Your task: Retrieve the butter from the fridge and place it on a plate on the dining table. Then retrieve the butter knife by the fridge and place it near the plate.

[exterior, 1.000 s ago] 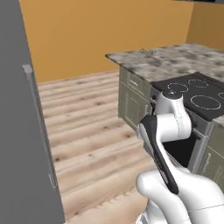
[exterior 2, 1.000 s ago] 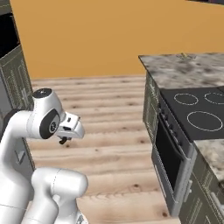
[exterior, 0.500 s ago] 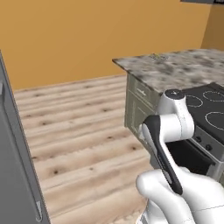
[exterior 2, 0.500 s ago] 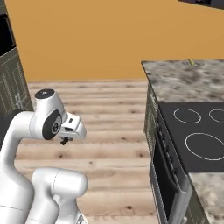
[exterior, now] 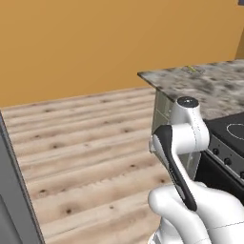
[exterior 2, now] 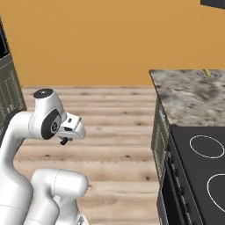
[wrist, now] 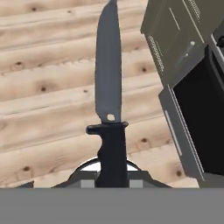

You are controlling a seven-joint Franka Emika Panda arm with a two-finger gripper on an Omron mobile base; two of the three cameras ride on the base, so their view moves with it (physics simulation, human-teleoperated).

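1. Floor [exterior: 86,143] of pale wood planks runs from near the base to the far orange wall [exterior: 95,43].
2. Table [exterior 2: 193,94], a marbled stone top, stands at the right, with a black cooktop [exterior 2: 202,176] inset at its near end and olive cabinet fronts [exterior 2: 159,132] below.
3. Fridge [exterior: 12,200] shows as a dark grey edge at the near left in the left base view.
4. Plate [exterior 2: 206,73] sits at the table's far edge, small and hard to make out, with the yellow butter [exterior 2: 206,72] on it.
5. Arm is folded above the floor, left of the table, with the gripper [exterior 2: 64,140] tucked low in front of it.
6. Knife [wrist: 109,87] is pinched by its black handle between the closed fingers; the hand view has the grey blade running straight out from the gripper over the planks, its tip farthest from the hand. It is well apart from the plate.
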